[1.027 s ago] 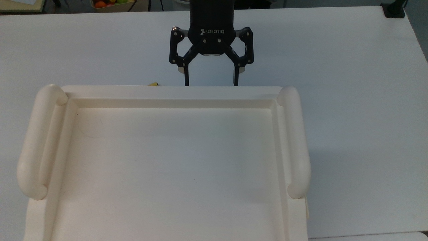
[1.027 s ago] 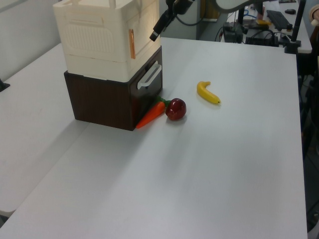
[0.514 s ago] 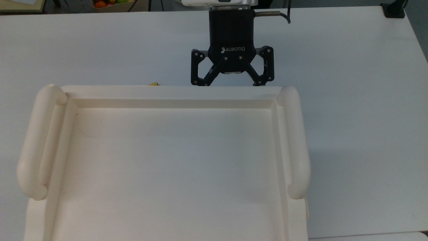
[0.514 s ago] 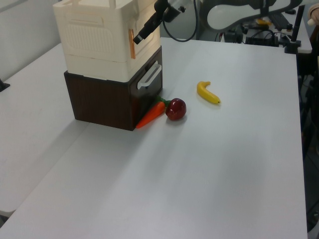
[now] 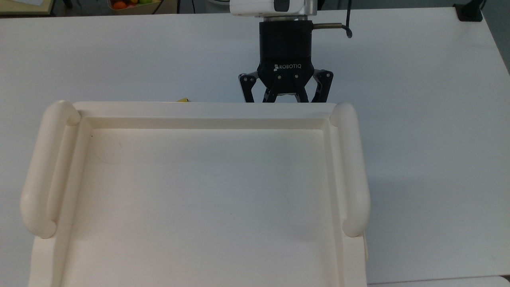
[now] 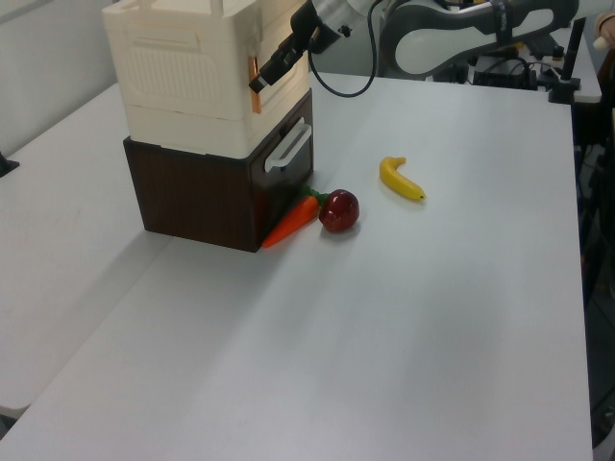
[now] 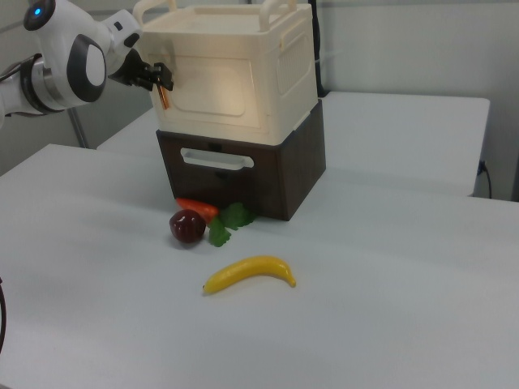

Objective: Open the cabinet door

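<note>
The cabinet door (image 7: 223, 77) is the cream front panel of the upper box, and it sits flush and closed. A thin orange handle (image 7: 164, 97) stands upright near the door's edge at the right view's left. My gripper (image 7: 160, 83) reaches in from that side, its fingers drawn together on the handle. In the left view the gripper (image 6: 259, 83) meets the same handle (image 6: 255, 71) at the box's front corner. From above, the gripper (image 5: 285, 99) dips behind the cabinet top's far rim (image 5: 199, 107), which hides its fingertips.
The cream box rests on a dark brown drawer unit (image 7: 276, 174) with a white pull (image 7: 217, 160). On the white table in front lie a carrot (image 6: 291, 222), a red apple (image 6: 338, 210) and a banana (image 6: 401, 180).
The gripper moved toward the top view's right and lower along the cabinet front. Its fingers went from wide open to drawn in around the orange handle.
</note>
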`<act>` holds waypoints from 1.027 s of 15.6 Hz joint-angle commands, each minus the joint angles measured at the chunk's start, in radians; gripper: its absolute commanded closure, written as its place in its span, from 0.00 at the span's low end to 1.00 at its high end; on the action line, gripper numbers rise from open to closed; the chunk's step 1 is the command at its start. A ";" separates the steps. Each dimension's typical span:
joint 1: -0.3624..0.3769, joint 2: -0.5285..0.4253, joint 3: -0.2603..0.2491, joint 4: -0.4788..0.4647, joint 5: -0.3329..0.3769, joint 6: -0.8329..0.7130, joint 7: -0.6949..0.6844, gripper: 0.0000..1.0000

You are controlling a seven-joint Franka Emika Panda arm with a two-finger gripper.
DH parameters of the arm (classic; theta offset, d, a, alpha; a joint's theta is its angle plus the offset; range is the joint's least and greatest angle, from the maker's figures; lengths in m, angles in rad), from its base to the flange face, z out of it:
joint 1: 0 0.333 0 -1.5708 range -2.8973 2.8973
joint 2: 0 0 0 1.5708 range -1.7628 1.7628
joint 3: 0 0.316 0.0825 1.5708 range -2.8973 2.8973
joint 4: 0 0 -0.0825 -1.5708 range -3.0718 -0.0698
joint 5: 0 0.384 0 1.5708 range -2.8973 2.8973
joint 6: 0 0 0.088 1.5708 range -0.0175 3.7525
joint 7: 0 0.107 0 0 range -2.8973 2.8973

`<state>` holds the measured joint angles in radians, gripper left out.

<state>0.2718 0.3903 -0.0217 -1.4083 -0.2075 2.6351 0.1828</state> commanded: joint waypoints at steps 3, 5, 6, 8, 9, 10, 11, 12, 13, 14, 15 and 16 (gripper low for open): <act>0.010 0.010 -0.007 0.018 -0.033 0.013 0.038 0.63; 0.012 0.008 -0.007 0.017 -0.041 0.013 0.038 0.70; 0.012 0.007 -0.007 0.017 -0.046 0.011 0.038 0.74; 0.012 0.001 -0.006 0.015 -0.044 0.010 0.038 0.83; 0.012 -0.004 -0.007 0.015 -0.043 0.006 0.040 0.86; 0.012 -0.011 -0.006 0.009 -0.043 0.003 0.040 0.89; 0.012 -0.025 -0.006 -0.009 -0.041 0.002 0.040 0.91; 0.014 -0.036 -0.006 -0.024 -0.039 0.002 0.040 0.91; 0.014 -0.047 -0.006 -0.035 -0.038 -0.001 0.047 0.91; 0.014 -0.051 -0.006 -0.038 -0.039 -0.018 0.067 0.91; 0.014 -0.054 -0.006 -0.037 -0.042 -0.038 0.087 0.91; 0.014 -0.064 -0.006 -0.037 -0.043 -0.053 0.096 0.91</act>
<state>0.2789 0.3858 -0.0202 -1.4076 -0.2243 2.6314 0.2282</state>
